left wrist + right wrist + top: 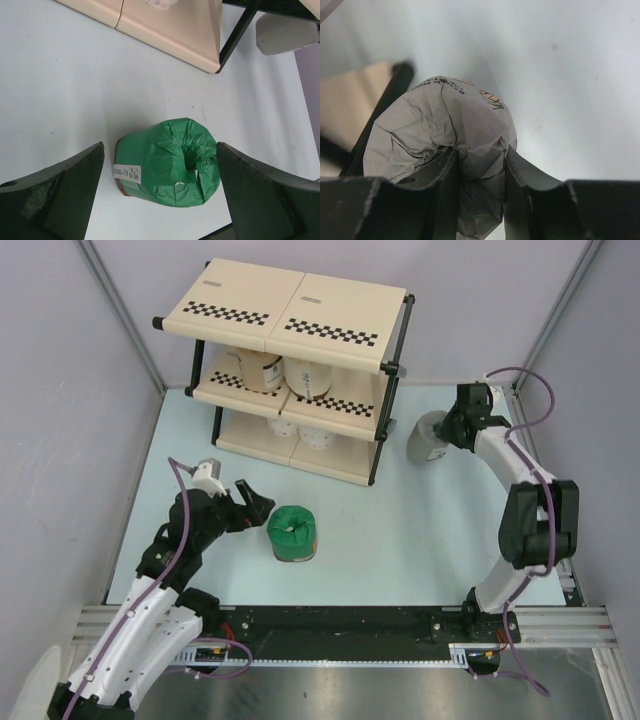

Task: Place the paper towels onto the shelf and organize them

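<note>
Nearest, on the left, the left tool [252, 500] stands wide, both fingers short of the green roll [292, 532] and gripping nothing. It looks lined up to close on that roll. The roll sits upright on the tabletop [400, 530], hole upward, in front of the shelf [290, 315] and apart from it.

Farther off on the right, the right tool [481, 160] is narrowed onto the grey roll [425, 443], pinching the crumpled wall with one finger apparently in the centre hole. That grip likely suits carrying it by the rim. The grey roll is just beside the shelf's right post.

Farthest, the shelf holds four rolls. A tan roll [258, 370] and a white roll [308, 377] sit side by side on the middle tier. Two pale rolls [283, 426] sit on the bottom tier, and the top tier is bare. That makes six rolls, two of them not yet shelved.
</note>
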Robot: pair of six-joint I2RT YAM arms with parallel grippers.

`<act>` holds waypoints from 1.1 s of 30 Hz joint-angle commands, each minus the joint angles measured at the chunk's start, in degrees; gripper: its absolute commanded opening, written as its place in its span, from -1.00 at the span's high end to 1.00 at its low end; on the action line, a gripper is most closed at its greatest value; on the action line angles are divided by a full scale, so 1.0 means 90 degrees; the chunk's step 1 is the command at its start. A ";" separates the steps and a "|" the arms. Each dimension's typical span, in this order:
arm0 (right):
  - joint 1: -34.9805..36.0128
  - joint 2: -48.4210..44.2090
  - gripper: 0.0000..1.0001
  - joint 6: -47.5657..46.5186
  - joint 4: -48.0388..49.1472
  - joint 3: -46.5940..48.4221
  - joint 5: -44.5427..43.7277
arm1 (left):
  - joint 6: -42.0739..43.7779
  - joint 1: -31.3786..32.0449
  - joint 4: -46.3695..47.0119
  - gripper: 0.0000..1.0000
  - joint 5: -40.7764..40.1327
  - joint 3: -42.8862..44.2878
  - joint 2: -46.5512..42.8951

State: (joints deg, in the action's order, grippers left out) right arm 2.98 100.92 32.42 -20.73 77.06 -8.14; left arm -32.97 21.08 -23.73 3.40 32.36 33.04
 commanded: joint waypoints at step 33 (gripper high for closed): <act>0.5958 -0.3791 -0.49 0.0880 -0.0997 -0.2868 -0.1165 | -0.0116 -0.0028 -0.0547 -0.95 0.0199 0.0057 -0.0614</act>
State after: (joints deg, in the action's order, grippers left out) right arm 56.49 70.81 39.46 -34.87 50.46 -18.52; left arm -33.52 21.08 -27.73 4.01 33.34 28.12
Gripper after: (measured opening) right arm 0.714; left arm 0.976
